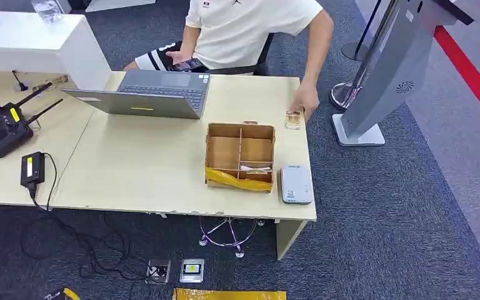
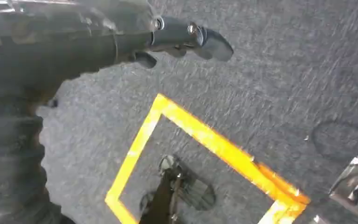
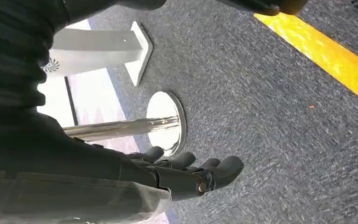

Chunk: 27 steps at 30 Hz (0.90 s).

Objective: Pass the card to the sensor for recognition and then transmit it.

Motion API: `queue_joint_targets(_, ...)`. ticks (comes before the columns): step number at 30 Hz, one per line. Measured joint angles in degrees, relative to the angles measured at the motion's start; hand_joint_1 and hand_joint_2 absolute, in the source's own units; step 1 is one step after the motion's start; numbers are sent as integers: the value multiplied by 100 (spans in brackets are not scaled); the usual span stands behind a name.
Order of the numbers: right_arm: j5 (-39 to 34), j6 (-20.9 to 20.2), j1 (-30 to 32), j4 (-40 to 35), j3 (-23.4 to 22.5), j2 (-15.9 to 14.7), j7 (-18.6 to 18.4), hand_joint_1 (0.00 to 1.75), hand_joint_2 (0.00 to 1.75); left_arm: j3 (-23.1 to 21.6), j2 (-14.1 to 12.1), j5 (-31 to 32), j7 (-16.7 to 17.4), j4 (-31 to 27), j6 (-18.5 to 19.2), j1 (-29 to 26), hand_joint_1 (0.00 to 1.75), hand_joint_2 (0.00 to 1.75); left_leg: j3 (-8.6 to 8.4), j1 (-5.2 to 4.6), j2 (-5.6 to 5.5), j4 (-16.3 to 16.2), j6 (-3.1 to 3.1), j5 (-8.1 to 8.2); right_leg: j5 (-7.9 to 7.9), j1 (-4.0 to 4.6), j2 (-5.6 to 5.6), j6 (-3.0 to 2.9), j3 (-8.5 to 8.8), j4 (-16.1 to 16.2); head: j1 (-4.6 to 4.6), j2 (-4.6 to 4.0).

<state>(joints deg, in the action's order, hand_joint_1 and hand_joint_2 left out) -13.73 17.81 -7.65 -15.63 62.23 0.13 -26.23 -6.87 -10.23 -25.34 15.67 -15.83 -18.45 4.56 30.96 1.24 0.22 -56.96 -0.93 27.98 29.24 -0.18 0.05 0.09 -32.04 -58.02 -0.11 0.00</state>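
Note:
A small card (image 1: 293,119) lies near the table's far right edge, with a person's hand (image 1: 306,100) resting on it. The grey-white sensor (image 1: 297,184) sits flat at the front right corner of the table (image 1: 144,175), beside an open cardboard box (image 1: 240,156) with dividers. A pale flat item (image 1: 254,167) lies in one of the box's front compartments. My left hand (image 2: 186,39) hangs over the grey carpet with its fingers loosely extended, holding nothing. My right hand (image 3: 191,173) also hangs beside my body, fingers apart and empty.
A person sits behind the table by an open laptop (image 1: 147,94). A black router (image 1: 3,128) and a black adapter (image 1: 32,169) lie at the left. A white kiosk stand (image 1: 384,75) and a chrome post base (image 3: 167,122) stand right of the table. Yellow tape (image 2: 205,140) marks the floor.

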Motion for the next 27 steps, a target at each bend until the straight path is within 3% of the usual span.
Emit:
queue_joint_targets(2, -13, 35, 7, 2, 0, 7, 2, 0, 175, 51, -12, 562, 37, 20, 198, -2, 0, 175, 0, 1, 0, 0, 0, 0, 0, 1, 0, 0, -1, 0, 0, 0)
queue_joint_targets(4, -44, 35, 10, 2, 0, 7, 31, 0, 175, -158, -88, 1994, -83, 35, 701, -3, 0, 175, 0, 2, -2, 0, 0, 0, 0, 2, 0, 0, 0, 0, 2, 0)
queue_joint_targets(6, -44, 11, 8, 4, 0, 4, 42, 0, 175, -425, -194, 2704, -164, 39, 1195, 8, 0, 175, -1, 2, -1, 1, 0, 0, 0, 2, 0, 0, 1, 0, 0, 0)
queue_joint_targets(10, -31, -35, -2, 4, 0, 4, 33, 0, 175, -673, -275, 2459, -190, 44, 1550, 9, 0, 175, 0, 2, 1, 0, 0, 0, 0, 2, 2, 0, 1, 0, 2, 0)
queue_joint_targets(13, -33, -42, -5, 4, 0, 4, 35, 0, 175, -695, -321, 2051, -396, 57, 1685, 1, 0, 175, 1, 2, -2, 0, 0, 0, 0, 1, 1, 0, 1, 0, 2, 0)
queue_joint_targets(17, 2, -70, -10, 4, 0, 4, 42, 0, 175, -927, -402, 2711, -606, 61, 1702, 5, 0, 175, 1, 2, -1, 0, 0, 0, 0, 1, 0, 0, 0, 0, 2, 0)
queue_joint_targets(24, 31, -118, -31, 4, 4, 4, 33, 0, 175, -1250, -479, 2925, -489, 74, 2109, 9, 0, 175, 1, 2, -1, 0, 0, 0, 0, 2, -1, 0, 0, 0, 2, 0)
queue_joint_targets(27, -97, 110, -42, 4, 4, -4, 151, 0, 175, -1372, -503, 2940, -391, 83, 2076, 10, 0, 175, 0, 2, -1, 0, 0, 0, 0, 2, -1, 0, 0, 0, 2, 0)
